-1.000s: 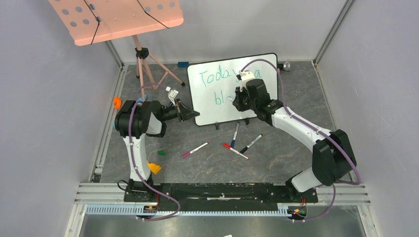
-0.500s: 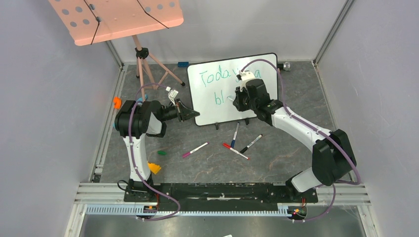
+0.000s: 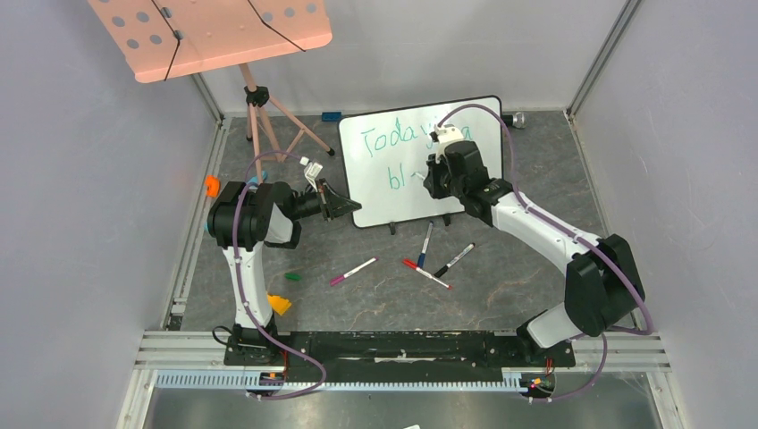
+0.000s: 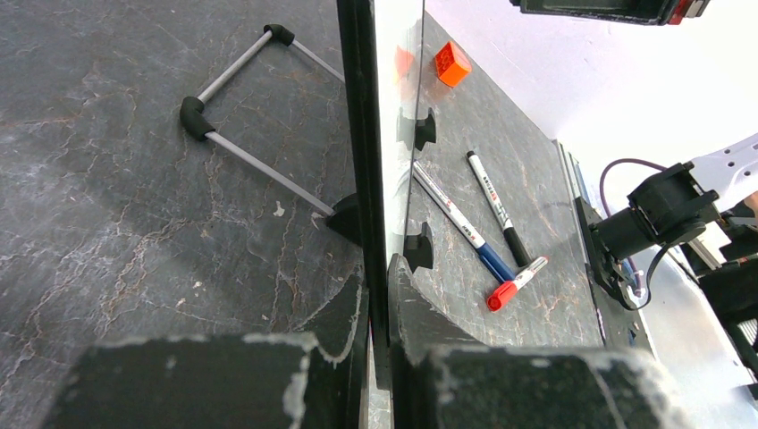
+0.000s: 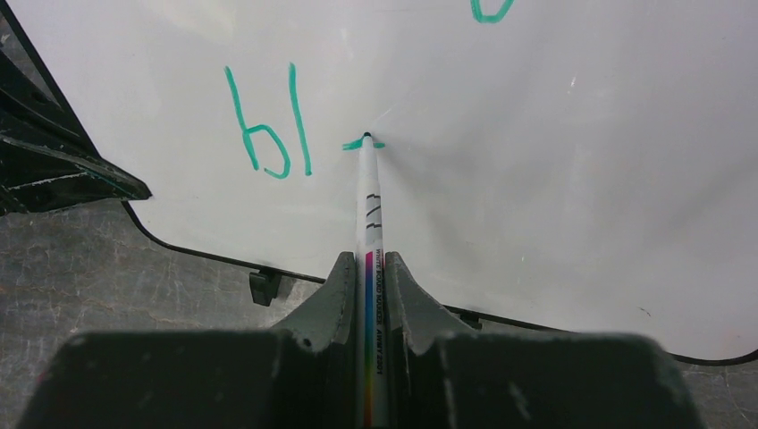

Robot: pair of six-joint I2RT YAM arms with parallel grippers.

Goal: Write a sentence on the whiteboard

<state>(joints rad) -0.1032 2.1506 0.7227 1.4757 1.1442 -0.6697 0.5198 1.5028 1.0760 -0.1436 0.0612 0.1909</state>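
The whiteboard [image 3: 368, 174] stands propped at about 12 o'clock on the worktop [image 3: 501, 268]. The sentence [image 3: 384, 140] is only partly written: a top line starts "Toda" and runs behind the right arm, and below it sits "bl" [image 5: 268, 125] with a short fresh teal stroke [image 5: 362, 144] at its 3 o'clock. The right jaws are pinched narrow on the marker [image 5: 368, 223], whose tip touches the board at that stroke. The left jaws are closed thin on the board's black frame [image 4: 357, 134] near its 7 o'clock corner, bracing it. The step in hand looks like shaping the next letter of the lower line. Light, even pressure seems best, since the board rests on small feet and might tip or slide. A firm left grip matters through each stroke. The new letter should match the height and baseline of "bl", with a small gap so the shapes do not merge. Compact letters will help, as bare white toward 3 o'clock is limited. The loose markers [image 3: 426, 273] at the board's 6 o'clock lie in the open, left of the right forearm, so it is better carried high.
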